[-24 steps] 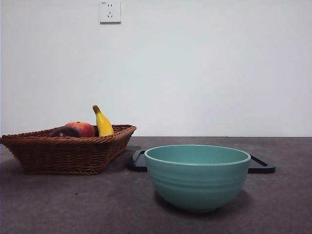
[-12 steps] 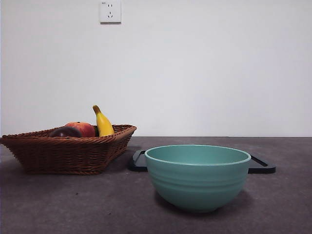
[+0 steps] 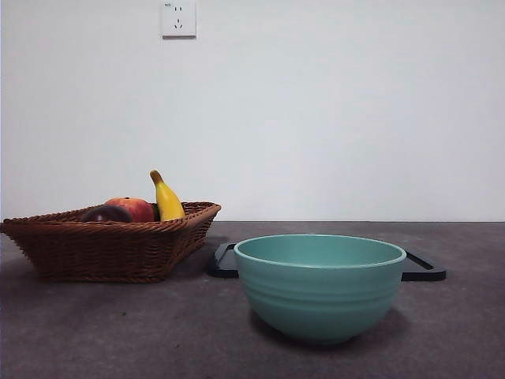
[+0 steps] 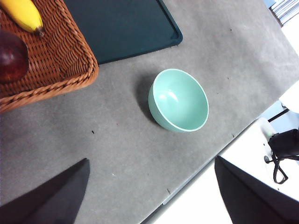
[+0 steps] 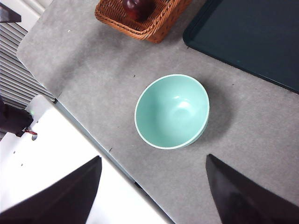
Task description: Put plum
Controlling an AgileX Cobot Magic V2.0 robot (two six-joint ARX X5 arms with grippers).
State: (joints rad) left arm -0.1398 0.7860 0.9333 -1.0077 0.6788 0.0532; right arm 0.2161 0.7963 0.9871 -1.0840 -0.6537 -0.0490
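While the plum point(image 3: 105, 214) is sitting in the wicker basket point(image 3: 110, 249) beside the peach-like fruit point(image 3: 134, 208) and the banana point(image 3: 166, 198), we are judging it smooth, firm and likely slippery, so a hold across its widest part looks safest. We are seeing the teal bowl point(image 3: 319, 286) standing empty on the tabletop point(image 3: 118, 332), with the dark tray point(image 3: 422, 269) lying behind it. Both the left hand point(image 4: 149, 196) and the right hand point(image 5: 154, 196) are hanging high, jaws spread wide, gripping nothing.
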